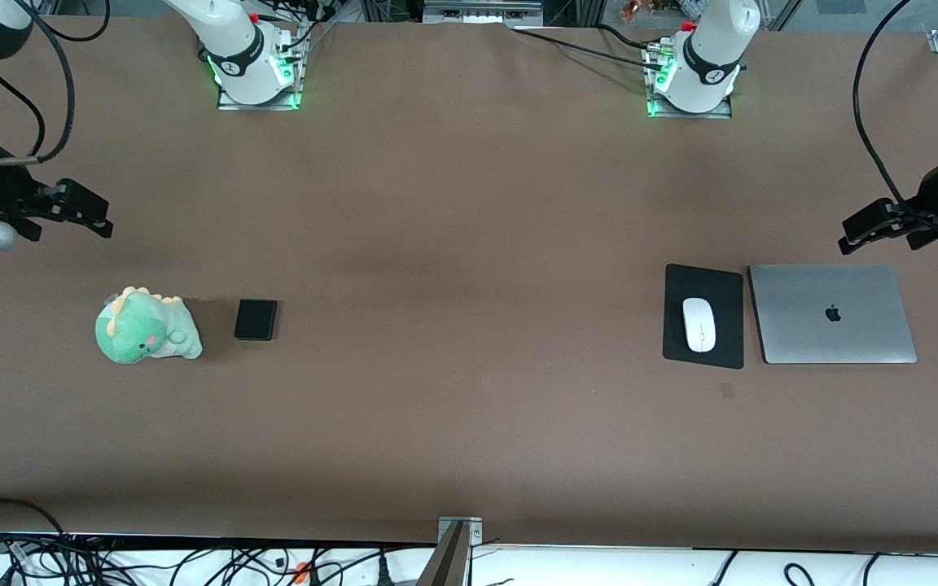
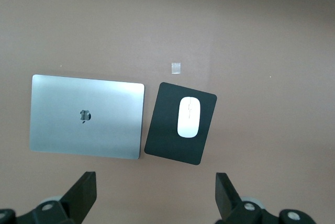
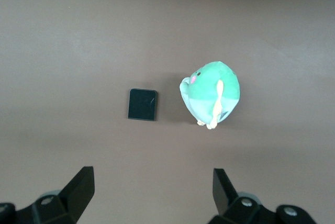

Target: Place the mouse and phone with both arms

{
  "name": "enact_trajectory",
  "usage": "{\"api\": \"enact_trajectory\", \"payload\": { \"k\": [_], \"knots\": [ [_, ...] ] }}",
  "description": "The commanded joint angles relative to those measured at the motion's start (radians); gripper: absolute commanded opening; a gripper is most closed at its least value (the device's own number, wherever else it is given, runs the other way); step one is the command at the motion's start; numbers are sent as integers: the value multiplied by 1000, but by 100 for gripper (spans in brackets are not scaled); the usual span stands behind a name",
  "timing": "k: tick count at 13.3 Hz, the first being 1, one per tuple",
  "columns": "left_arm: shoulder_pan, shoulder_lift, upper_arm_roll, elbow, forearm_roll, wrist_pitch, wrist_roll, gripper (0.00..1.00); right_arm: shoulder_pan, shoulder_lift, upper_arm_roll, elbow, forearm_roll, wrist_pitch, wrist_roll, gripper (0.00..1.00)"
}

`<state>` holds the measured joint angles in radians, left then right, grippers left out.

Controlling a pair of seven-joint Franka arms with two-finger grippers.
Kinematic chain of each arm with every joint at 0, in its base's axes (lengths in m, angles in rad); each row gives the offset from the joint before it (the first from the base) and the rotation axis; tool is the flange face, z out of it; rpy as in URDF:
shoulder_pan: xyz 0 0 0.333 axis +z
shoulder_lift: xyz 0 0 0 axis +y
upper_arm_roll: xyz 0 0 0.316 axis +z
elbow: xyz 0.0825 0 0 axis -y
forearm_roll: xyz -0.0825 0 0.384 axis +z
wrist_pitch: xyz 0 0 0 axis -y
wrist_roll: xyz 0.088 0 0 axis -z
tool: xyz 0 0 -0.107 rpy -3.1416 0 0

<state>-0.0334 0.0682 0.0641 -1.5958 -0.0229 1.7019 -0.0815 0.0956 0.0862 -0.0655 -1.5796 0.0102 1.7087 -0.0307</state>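
Mouse [image 1: 699, 324] sits on a black mouse pad [image 1: 721, 285] toward the left arm's end of the table [image 1: 469, 244], long axis approx 12-to-6 o'clock in the front view. Closed silver laptop [image 1: 833, 314] lies just beside the pad at its 3 o'clock, still closer to that table end; whether pad and laptop edges touch is hard to tell, prob. a thin gap. Small pale square mark [image 2: 176, 67] on the table close to the pad, nearer the front camera.

Phone [image 1: 256, 319] lies flat toward the right arm's end, w/ a green dinosaur plush [image 1: 146, 327] at its 9 o'clock, close but apart.

Left gripper [image 1: 872, 225] hangs in the air over bare table at approx 1 o'clock from the laptop, fingers [image 2: 84, 192] spread wide, nothing between them. Right gripper [image 1: 78, 212] hangs over bare table at approx 11 o'clock from the plush, fingers [image 3: 81, 187] also wide apart and holding nothing. Neither gripper touches any obj.
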Motion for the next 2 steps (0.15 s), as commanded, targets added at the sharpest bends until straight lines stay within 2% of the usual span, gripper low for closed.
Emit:
{"api": "enact_trajectory", "payload": {
  "k": [1,2],
  "knots": [
    [-7,16,-4,34,1,-28,6,100,-11,20,16,32,-12,-3,11,100],
    [-5,15,-3,36,-5,-44,6,100,-11,20,16,33,-9,-3,11,100]
  ]
}}
